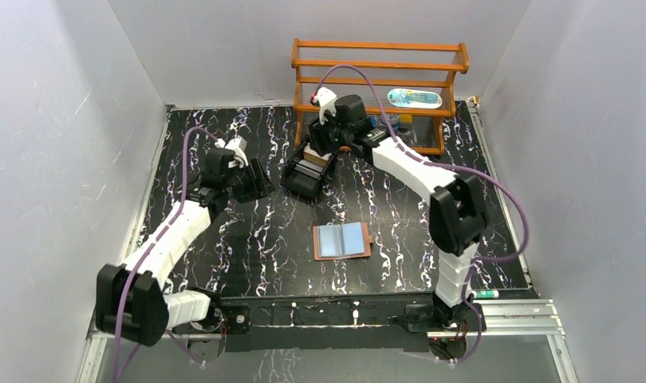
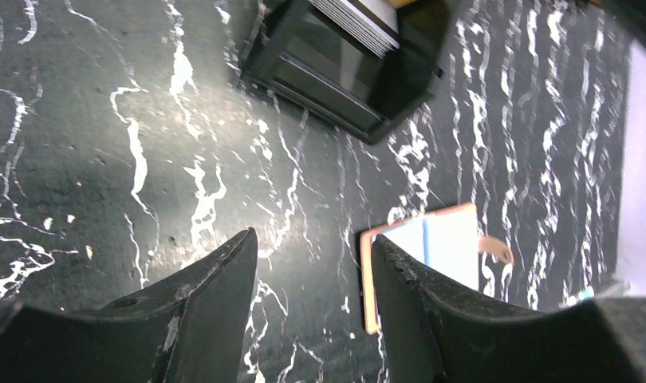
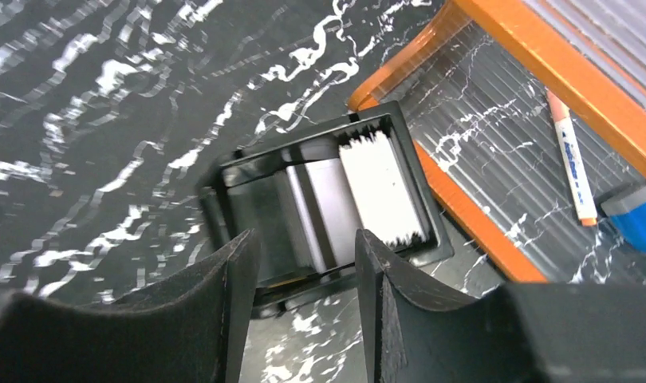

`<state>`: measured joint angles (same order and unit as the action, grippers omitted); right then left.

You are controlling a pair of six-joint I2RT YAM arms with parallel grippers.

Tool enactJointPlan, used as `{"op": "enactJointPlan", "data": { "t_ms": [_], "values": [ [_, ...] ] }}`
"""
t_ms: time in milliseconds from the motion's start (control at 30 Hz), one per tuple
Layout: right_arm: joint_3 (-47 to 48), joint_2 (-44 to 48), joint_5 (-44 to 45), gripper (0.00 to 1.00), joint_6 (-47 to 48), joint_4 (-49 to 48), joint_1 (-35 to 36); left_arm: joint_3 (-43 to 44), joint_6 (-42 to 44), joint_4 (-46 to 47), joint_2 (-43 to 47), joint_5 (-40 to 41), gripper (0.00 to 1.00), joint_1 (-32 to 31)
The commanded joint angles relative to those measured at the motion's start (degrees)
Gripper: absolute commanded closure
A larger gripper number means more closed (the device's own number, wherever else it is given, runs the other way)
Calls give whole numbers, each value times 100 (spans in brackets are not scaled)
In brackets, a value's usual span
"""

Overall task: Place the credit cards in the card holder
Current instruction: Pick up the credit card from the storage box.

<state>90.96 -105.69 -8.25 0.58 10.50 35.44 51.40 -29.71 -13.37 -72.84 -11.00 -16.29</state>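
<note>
Two arms are bolted to the near edge of the black bench (image 1: 256, 239) with its white streaks: the left arm (image 1: 172, 235) and the right arm (image 1: 415, 171). Just past them, near the middle, lies one brown card holder (image 1: 342, 241). It is open and flat, its inside looks pale blue, and a little tab sticks out on its right side. Farther back sits one black tray (image 1: 300, 185) with one stack of credit cards (image 3: 381, 187) standing on edge inside. The cards are packed too close to count. The left jaws are just left of the tray, and the left wrist view shows them spread apart with nothing between them, only bench below. The right jaws are over the tray, also spread apart and empty. At the very back stands one orange wooden rack (image 1: 380, 64). Only the right wrist view shows one pen (image 3: 571, 159) lying on the rack's bottom shelf, next to a blue thing (image 3: 639, 219). The pen has blue writing, but it is too small to read. Only the top view shows both arms at once.
</note>
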Motion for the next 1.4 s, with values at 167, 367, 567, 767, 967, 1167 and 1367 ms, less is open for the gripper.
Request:
{"op": "enactJointPlan", "data": {
  "t_ms": [167,367,567,767,967,1167,1367],
  "values": [
    [682,-1157,589,45,1843,-356,133,-682,859,72,1144,-823,45,23],
    [513,-1519,1197,41,2957,-881,422,-921,1191,194,1502,-955,44,14],
    [572,-1984,2201,39,3605,-1211,706,-1151,1307,278,1806,-901,44,20],
    [769,-2228,2327,41,3713,-1122,705,-1153,1374,212,1885,-804,44,14],
    [636,-2288,2464,44,3885,-1348,709,-1156,1362,227,1864,-765,44,16],
    [771,-2379,2563,46,3948,-1311,694,-1165,1354,247,1876,-764,44,19],
    [870,-2410,2517,52,3879,-1202,678,-1176,1354,238,1904,-710,44,14]
  ]
}}
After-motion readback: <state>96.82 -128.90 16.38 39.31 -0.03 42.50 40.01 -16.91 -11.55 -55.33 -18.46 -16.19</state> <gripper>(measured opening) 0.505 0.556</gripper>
